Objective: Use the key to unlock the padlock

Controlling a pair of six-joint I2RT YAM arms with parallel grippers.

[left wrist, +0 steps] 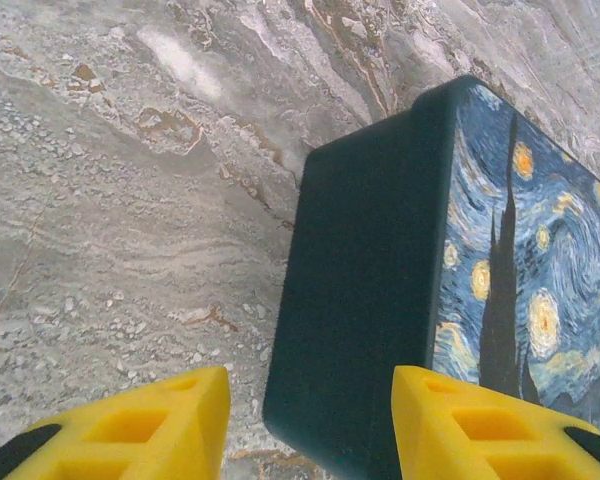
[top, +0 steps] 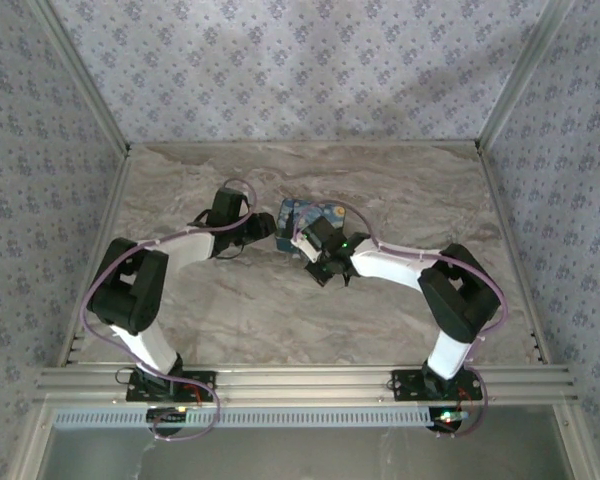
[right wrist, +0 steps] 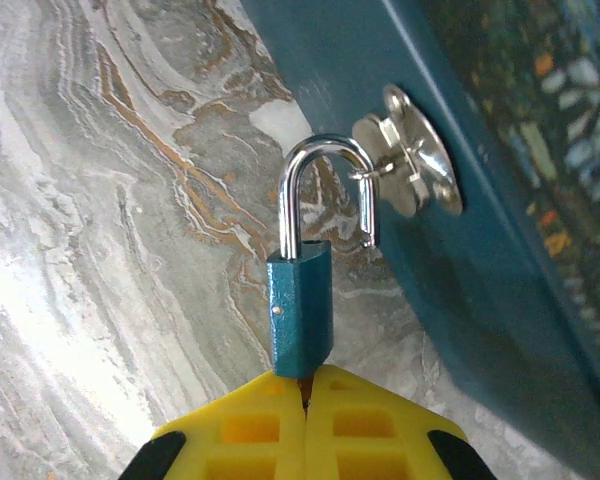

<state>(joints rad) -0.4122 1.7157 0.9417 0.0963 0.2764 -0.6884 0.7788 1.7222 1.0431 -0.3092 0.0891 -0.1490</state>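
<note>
Surface: grey marbled table (left wrist: 130, 200).
padlock (right wrist: 300, 310): hooked through the clasp (right wrist: 410, 165) on the box (left wrist: 370, 300); one shackle leg looks free.
right gripper (right wrist: 305, 392): clenched on key in padlock.
left gripper (left wrist: 310, 420): spread, astride box corner.
step: probably unlocked already; next, unhook shackle from clasp.

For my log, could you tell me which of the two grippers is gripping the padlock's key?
The right gripper: its yellow fingers are shut on the key in the blue padlock. The left gripper is open, at the box corner.
</note>
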